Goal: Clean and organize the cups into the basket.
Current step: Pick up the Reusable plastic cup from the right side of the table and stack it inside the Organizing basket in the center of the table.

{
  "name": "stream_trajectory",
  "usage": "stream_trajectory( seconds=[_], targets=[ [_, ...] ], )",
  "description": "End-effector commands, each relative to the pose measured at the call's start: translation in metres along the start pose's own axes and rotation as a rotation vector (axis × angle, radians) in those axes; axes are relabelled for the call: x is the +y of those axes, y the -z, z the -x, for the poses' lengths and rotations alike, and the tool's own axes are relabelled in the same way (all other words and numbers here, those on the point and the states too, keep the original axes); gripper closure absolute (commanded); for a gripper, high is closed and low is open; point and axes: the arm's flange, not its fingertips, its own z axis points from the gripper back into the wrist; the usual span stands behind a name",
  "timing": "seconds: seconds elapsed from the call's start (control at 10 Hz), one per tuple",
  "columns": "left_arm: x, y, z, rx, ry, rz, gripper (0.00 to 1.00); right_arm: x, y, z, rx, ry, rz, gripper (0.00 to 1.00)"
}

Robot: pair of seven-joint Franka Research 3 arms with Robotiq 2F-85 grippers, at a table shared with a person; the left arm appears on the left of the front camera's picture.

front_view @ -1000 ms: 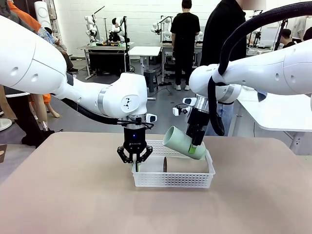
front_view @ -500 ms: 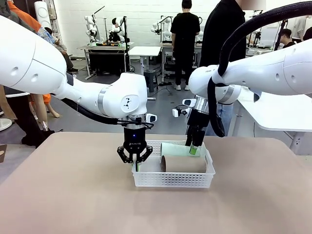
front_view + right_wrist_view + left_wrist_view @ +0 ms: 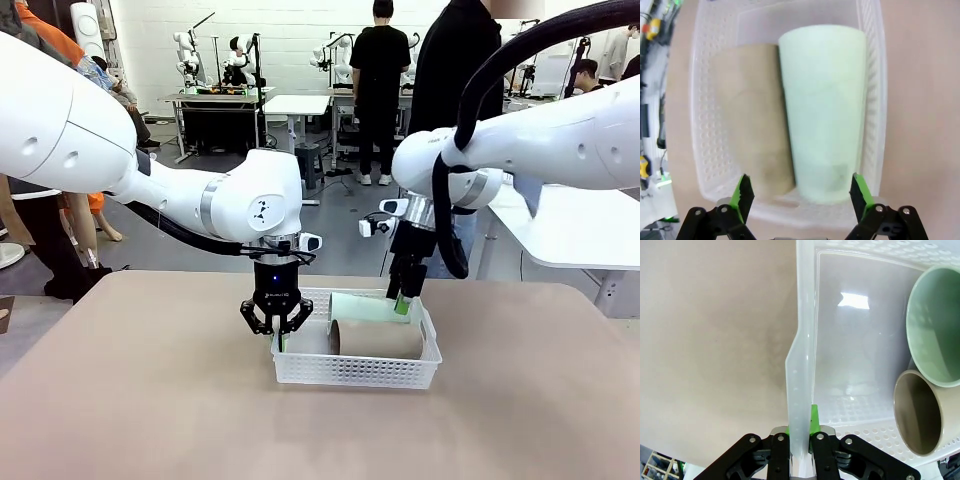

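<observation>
Currently left claw (image 3: pixel 278 335) pinching basket (image 3: pixel 355 371) end wall; right claw (image 3: pixel 403 300) spread above mint cup (image 3: pixel 365 308).

(a) basket (image 3: pixel 801 340): white, slightly translucent plastic. Its walls are pierced with fine round holes, and its floor is smooth and glossy, carrying a bright reflection.
(b) mint green cup (image 3: pixel 822 100) and tan cup (image 3: pixel 755 115): matt, even outer surfaces, with smoother, glossy interiors.
(c) tabletop (image 3: pixel 150 400): smooth beige sheet with a matt finish.
(d) left gripper (image 3: pixel 801 432) and right gripper (image 3: pixel 802 195): hard black bodies with a slight sheen, and bright green pads (image 3: pixel 861 192) of rubbery look.
(e) arm shells (image 3: pixel 60 130): glossy white plastic.
</observation>
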Motion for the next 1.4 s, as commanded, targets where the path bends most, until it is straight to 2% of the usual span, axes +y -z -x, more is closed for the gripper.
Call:
stream_trajectory(
  seconds=[0.0,0.1,0.3,0.5,0.6,0.8,1.0,1.1,1.3],
  targets=[
    [0.004,0.000,0.000,0.006,0.013,-0.005,1.00,0.076,-0.042,0.036,-0.084,0.015,0.052,0.00],
    [0.004,0.000,0.000,0.006,0.013,-0.005,1.00,0.115,-0.064,0.062,-0.147,-0.012,0.073,0.00],
    [0.004,0.000,0.000,0.006,0.013,-0.005,1.00,0.186,-0.097,0.140,-0.349,-0.101,0.145,0.00],
    [0.004,0.000,0.000,0.006,0.013,-0.005,1.00,0.224,-0.120,0.225,-0.546,-0.223,0.188,0.00],
    [0.004,0.000,0.000,0.006,0.013,-0.005,1.00,0.229,-0.139,0.275,-0.691,-0.278,0.213,0.00],
    [0.004,0.000,0.000,0.006,0.013,-0.005,1.00,0.224,-0.158,0.356,-0.888,-0.323,0.256,0.00],
    [0.004,0.000,0.000,0.006,0.013,-0.005,1.00,0.195,-0.143,0.425,-1.065,-0.358,0.226,0.00],
    [0.004,0.000,0.000,0.006,0.013,-0.005,1.00,0.173,-0.129,0.449,-1.128,-0.331,0.204,0.00],
    [0.004,0.000,0.000,0.006,0.013,-0.005,1.00,0.142,-0.107,0.476,-1.196,-0.324,0.169,0.00]
  ],
)
